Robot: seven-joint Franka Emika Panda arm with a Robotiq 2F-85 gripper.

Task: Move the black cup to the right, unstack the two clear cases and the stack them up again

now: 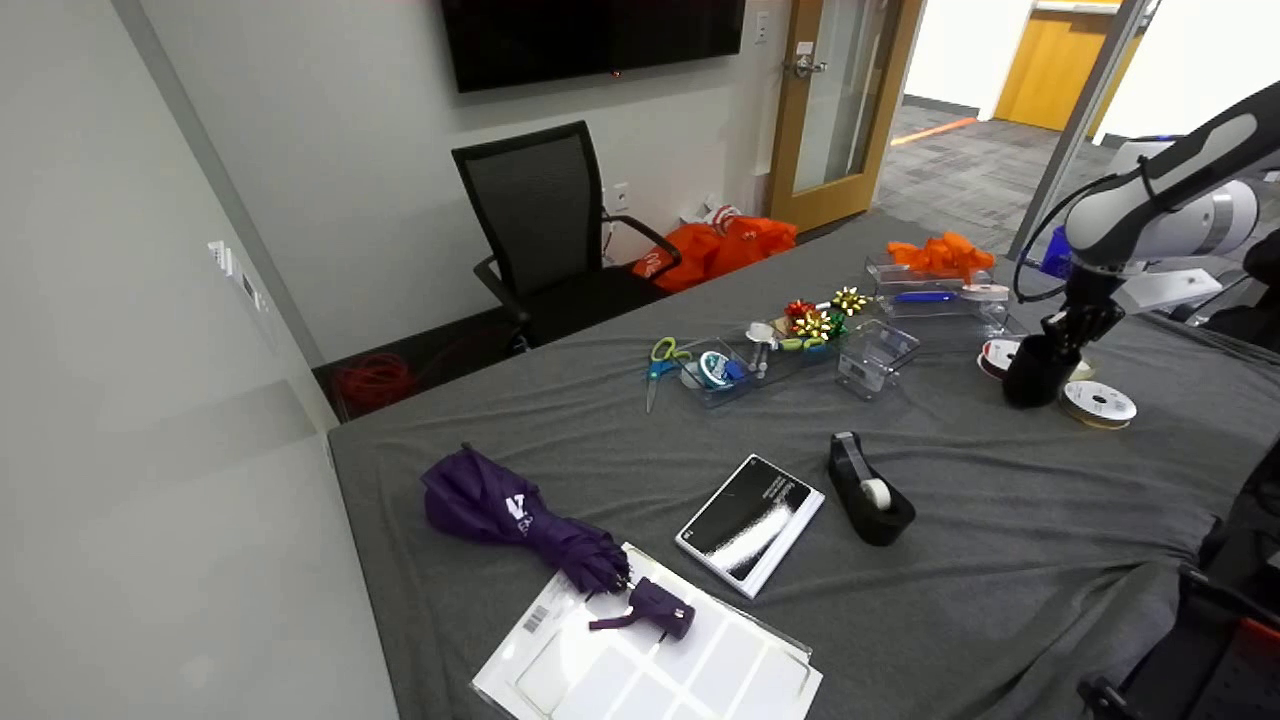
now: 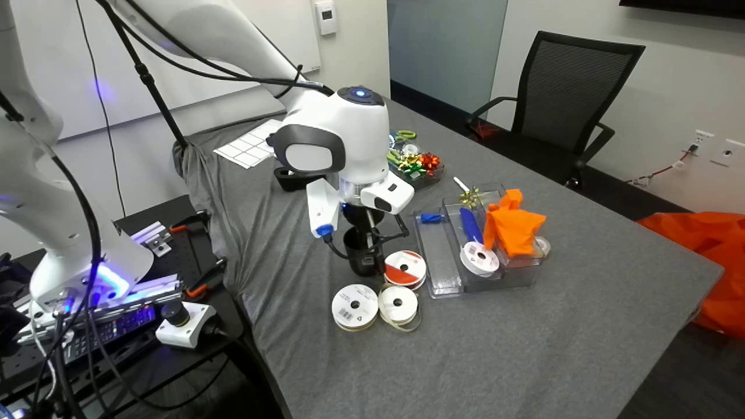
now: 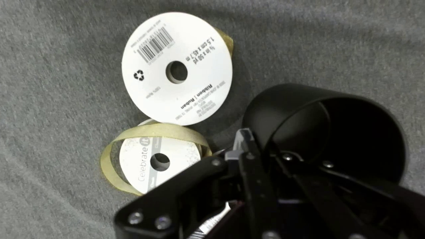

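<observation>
At the wall of the cup [image 3: 292, 103], pinched tight with the gripper [image 3: 262, 149], drawn together nearly all the way, with one finger [image 3: 244, 141] outside and the mate seemingly within the mouth. Taken by the side, presumably, to avoid spanning the whole wide body and to leave the base free for setting down. Leaning a little, perhaps, in an exterior view; cannot tell whether lifted off the cloth [image 2: 465, 349] or resting on it.

Just beside the cup, find three spools [image 2: 355, 314], with a loose loop of ribbon [image 3: 166, 131] about one. Reason enough, probably, to raise before any sideways move, so as not to snag or shove. Near the cup too, past a spool, note the tray [image 2: 433, 250], split into compartments, likely to keep small pieces sorted, and laden with an orange bundle [image 2: 515, 230].

Farther from the cup, see the cases [image 1: 877, 360], outside the tray, perhaps for easy reach from above. Not unstacked yet, by the look of it, though hard to make out two layers for sure. Well apart from the cup, spot the dispenser [image 1: 870, 500], likely to be left alone.

Judge the step as the first: shifting the cup. Next, probably, let go of it where it is and draw away. Possible trouble: swinging, with only a strip of wall held.
</observation>
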